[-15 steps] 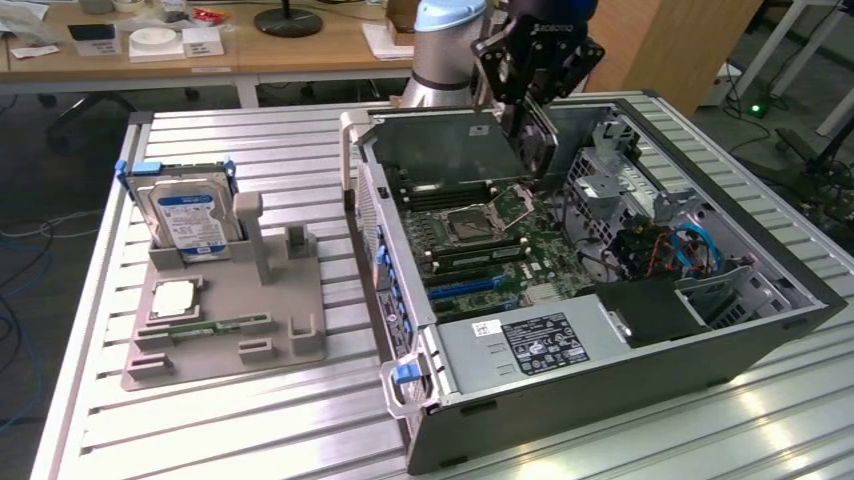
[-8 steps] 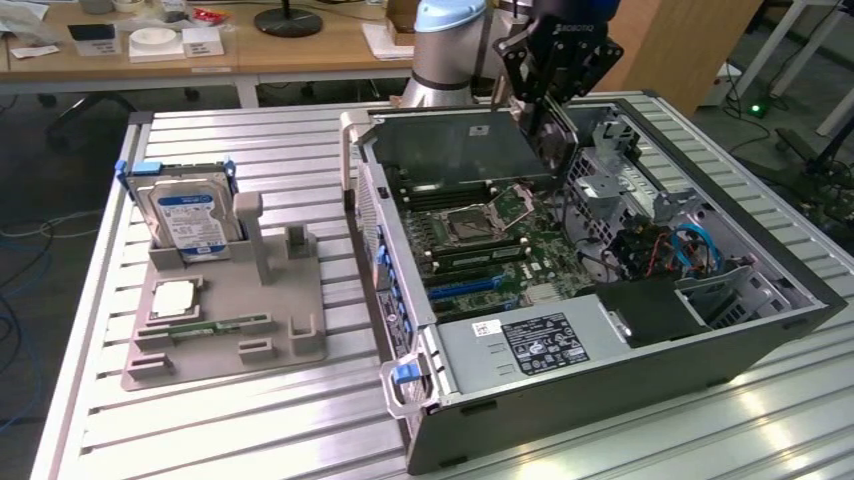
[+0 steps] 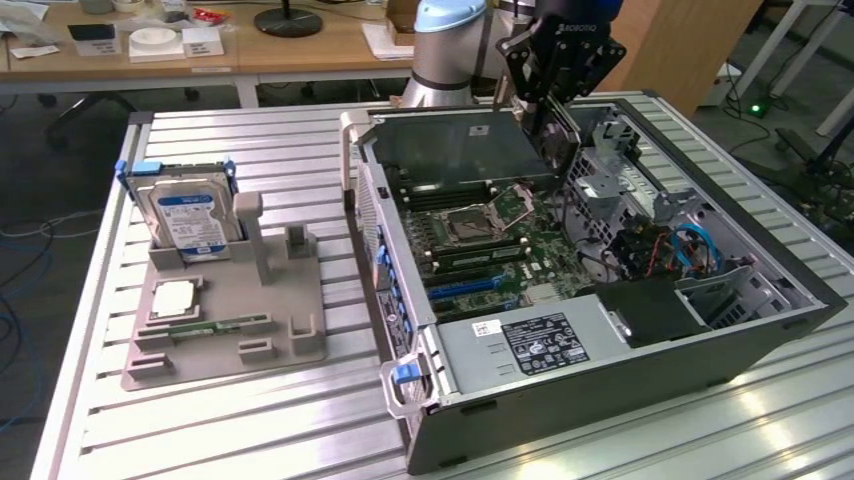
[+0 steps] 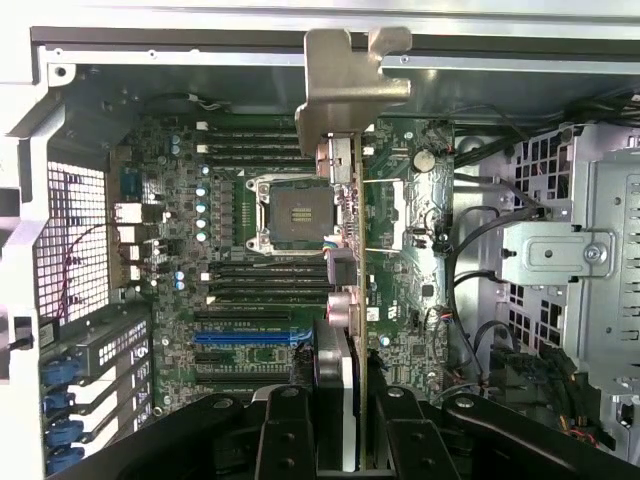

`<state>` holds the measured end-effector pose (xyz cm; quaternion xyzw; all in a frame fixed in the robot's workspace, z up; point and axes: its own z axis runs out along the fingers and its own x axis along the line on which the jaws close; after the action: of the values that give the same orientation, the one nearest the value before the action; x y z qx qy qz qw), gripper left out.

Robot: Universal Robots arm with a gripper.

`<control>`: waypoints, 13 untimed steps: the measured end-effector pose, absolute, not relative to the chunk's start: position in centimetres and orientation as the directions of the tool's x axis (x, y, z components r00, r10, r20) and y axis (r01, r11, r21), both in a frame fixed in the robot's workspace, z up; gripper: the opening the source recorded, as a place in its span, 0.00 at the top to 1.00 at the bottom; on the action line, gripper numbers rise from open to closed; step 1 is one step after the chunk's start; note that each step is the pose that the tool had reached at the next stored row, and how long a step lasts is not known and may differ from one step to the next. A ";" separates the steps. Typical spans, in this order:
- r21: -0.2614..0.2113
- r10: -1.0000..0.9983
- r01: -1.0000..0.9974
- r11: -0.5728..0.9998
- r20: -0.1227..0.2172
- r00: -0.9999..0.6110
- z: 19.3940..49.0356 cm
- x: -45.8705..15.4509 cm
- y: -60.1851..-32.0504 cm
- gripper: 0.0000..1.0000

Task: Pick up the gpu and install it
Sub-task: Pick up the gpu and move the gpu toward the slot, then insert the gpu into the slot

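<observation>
**A:** What sits on the table (image 3: 267, 430) at the exterior view's left?

**B:** A grey holder (image 3: 287, 345). The hard drive (image 3: 191, 215) stands upright at its far end, with a processor (image 3: 176, 298) and a memory stick (image 3: 214, 326) lying nearer.

**A:** And further right?

**B:** The open computer case (image 3: 747, 335), with its motherboard (image 3: 481, 240) facing up.

**A:** The tool (image 3: 550, 92)?

**B:** It is above the case's far end, closed part-way and clamping the gpu (image 4: 355, 260) from both sides.

**A:** So where is the card?

**B:** It is edge-on over the motherboard, with its metal bracket (image 4: 345, 80) at the end away from the tool. It does not touch a slot.
</observation>
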<state>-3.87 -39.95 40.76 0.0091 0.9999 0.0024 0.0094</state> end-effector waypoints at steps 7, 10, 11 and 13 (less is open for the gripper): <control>0.005 0.018 0.018 1.000 -0.019 -1.000 40.8 -3.9 -39.9 0.72; 0.005 0.017 0.017 1.000 -0.019 -1.000 40.8 -3.9 -39.9 0.72; 0.005 0.014 0.014 1.000 -0.019 -1.000 40.8 -3.9 -39.9 0.72; 0.005 -0.004 -0.004 1.000 -0.019 -1.000 40.8 -3.9 -39.9 0.72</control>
<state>-3.87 -39.95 40.76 -0.0021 1.0000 0.0025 0.0094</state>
